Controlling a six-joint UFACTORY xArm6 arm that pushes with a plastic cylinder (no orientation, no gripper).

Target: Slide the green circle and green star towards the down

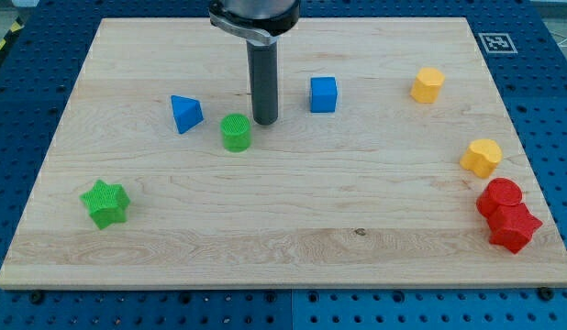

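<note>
Tip: my tip (265,121) of the dark rod holds nothing, just right of the green circle block (236,132).
Star: green star block (105,203) near the wooden board's (293,238) bottom-left corner.
Cut off: the rod's mount, at the top edge.

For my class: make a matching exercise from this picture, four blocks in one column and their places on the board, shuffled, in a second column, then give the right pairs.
Blocks
1. green star
2. green circle
3. blue cube
4. red blocks

Places
A. just right of my tip
B. near the view's bottom right corner
C. near the view's bottom left
D. just left of my tip, slightly below

Pairs: 1-C, 2-D, 3-A, 4-B
</note>
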